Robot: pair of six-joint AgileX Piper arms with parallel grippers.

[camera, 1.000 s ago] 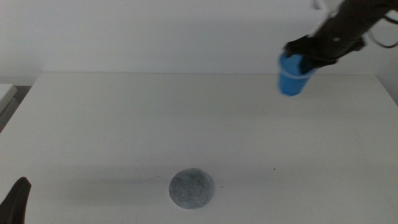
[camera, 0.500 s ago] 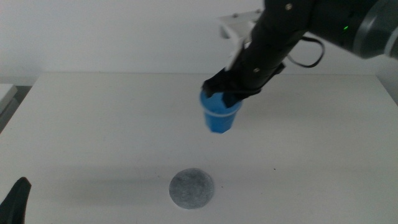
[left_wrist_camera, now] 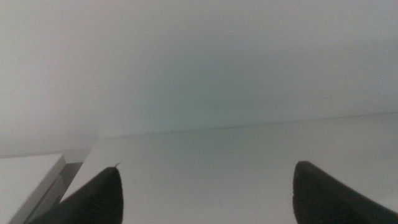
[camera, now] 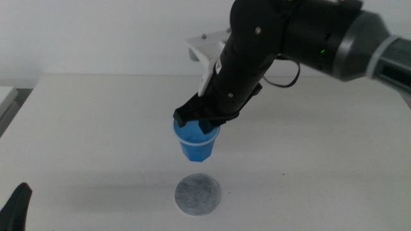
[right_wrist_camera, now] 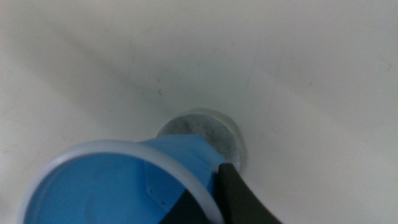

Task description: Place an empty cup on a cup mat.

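The right gripper (camera: 196, 122) fingers are pinching the cup (camera: 196, 142) by its rim, holding it above the tabletop (camera: 96, 128), at 12 o'clock from the cup mat (camera: 198, 194). It looks light, thin-walled plastic, so a gentle rim grip suits. The left gripper (left_wrist_camera: 205, 193) is waiting, fingers wide.

the right gripper (camera: 198, 120) holds the blue cup (camera: 196, 142) by its rim, upright, in the air above the white table (camera: 96, 128). the cup hangs just behind and above the speckled grey cup mat (camera: 198, 194), which lies flat near the table's front edge, apart from the cup. the left gripper (camera: 16, 208) shows only a dark tip at the bottom left corner.
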